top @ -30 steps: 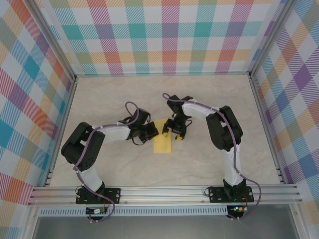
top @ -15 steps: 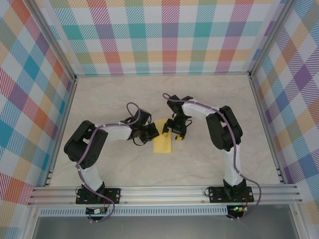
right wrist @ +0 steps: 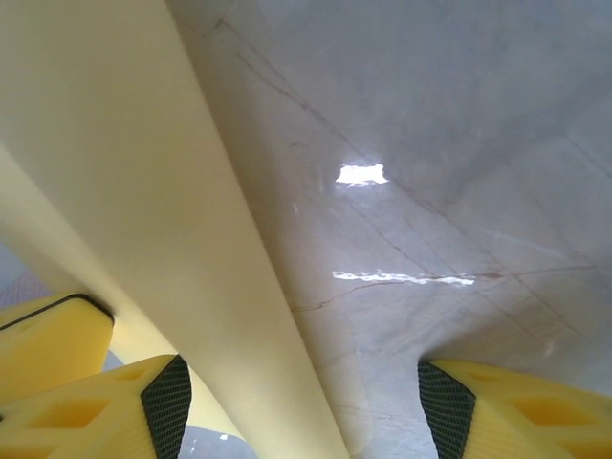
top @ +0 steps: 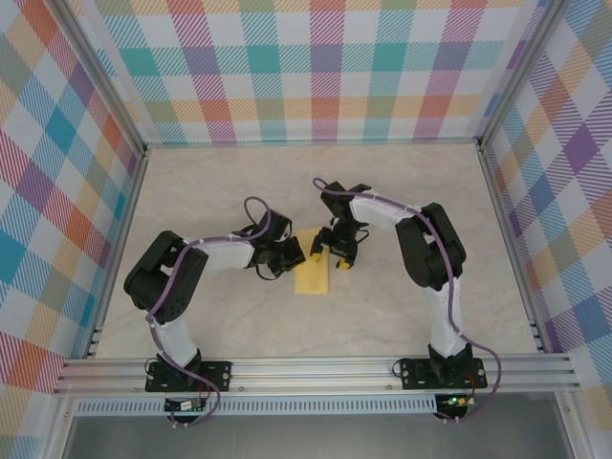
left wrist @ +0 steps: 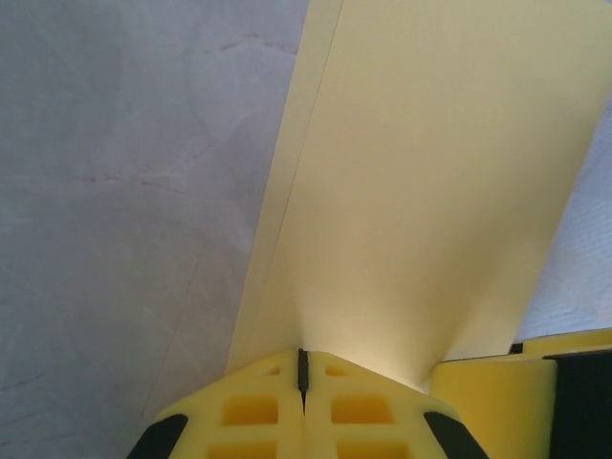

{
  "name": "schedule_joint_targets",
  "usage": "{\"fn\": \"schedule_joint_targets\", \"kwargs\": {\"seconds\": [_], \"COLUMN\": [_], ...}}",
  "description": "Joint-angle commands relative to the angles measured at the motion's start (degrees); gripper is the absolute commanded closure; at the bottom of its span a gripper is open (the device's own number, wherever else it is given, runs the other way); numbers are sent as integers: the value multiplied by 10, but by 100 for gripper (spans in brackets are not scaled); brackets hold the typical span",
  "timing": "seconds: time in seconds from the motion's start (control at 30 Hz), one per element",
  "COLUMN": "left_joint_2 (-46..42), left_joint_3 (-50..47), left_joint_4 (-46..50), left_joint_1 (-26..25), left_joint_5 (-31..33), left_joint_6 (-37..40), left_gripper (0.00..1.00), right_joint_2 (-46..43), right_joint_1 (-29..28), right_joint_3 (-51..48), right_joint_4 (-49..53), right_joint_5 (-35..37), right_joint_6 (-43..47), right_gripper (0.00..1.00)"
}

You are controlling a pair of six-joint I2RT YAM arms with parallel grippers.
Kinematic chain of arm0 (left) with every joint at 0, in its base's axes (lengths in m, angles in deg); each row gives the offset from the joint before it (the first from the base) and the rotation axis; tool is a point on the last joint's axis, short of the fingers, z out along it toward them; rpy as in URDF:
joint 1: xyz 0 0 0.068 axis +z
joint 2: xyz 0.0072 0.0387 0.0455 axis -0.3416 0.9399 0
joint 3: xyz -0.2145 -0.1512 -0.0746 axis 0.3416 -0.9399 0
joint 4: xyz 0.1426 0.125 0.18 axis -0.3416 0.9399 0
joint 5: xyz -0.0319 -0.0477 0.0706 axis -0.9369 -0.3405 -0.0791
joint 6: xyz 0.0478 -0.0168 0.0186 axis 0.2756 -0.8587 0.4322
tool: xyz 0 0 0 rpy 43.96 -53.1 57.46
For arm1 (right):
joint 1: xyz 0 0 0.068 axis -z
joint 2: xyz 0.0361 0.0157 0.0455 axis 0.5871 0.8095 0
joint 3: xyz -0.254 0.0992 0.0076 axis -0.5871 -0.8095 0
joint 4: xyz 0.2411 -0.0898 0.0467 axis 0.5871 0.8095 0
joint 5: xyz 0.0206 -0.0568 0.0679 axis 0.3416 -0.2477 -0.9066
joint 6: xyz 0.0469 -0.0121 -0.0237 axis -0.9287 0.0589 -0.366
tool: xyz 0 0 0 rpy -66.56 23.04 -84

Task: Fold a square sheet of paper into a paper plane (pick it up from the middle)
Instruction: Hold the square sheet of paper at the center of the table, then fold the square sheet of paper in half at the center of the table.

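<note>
The left end effector (left wrist: 303, 359) is clenched on an edge of the folded square sheet of paper (left wrist: 421, 191), which fans out ahead of it. The right end effector (right wrist: 296, 382) stands released, straddling the sheet's long edge, with bare worktop (right wrist: 459, 143) ahead.

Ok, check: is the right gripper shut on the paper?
No, the right gripper stands wide open, the paper running through its gap.

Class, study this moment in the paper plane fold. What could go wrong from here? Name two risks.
1. The left gripper is shut on one edge of the folded sheet of paper; a tug could tear it or shift the layers, whose long edges look offset.
2. The right gripper stands open with the sheet beside one finger; closing there might crumple it.
</note>
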Motion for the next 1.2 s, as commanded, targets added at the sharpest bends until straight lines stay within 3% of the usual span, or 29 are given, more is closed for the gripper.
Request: {"fn": "schedule_joint_targets", "kwargs": {"seconds": [0.0,0.2,0.43,0.57,1.17], "left_joint_2": [10,19,16,17,22], "left_joint_3": [-6,-10,-11,-12,-15], "left_joint_4": [30,18,17,19,21], "left_joint_1": [-10,-10,-10,-10,-10], "left_joint_5": [15,8,7,6,6], "left_joint_6": [13,15,14,17,20], "left_gripper": [100,100,100,100,100], "right_joint_2": [-22,-139,-147,-124,-77], "right_joint_1": [9,49,50,41,49], "right_joint_3": [-31,-112,-177,-177,-231], "right_joint_4": [-50,-187,-310,-312,-323], "right_joint_5": [0,-95,-208,-220,-199], "right_joint_6": [23,13,-12,-1,69], "right_gripper": [28,22,80,98,100]}}
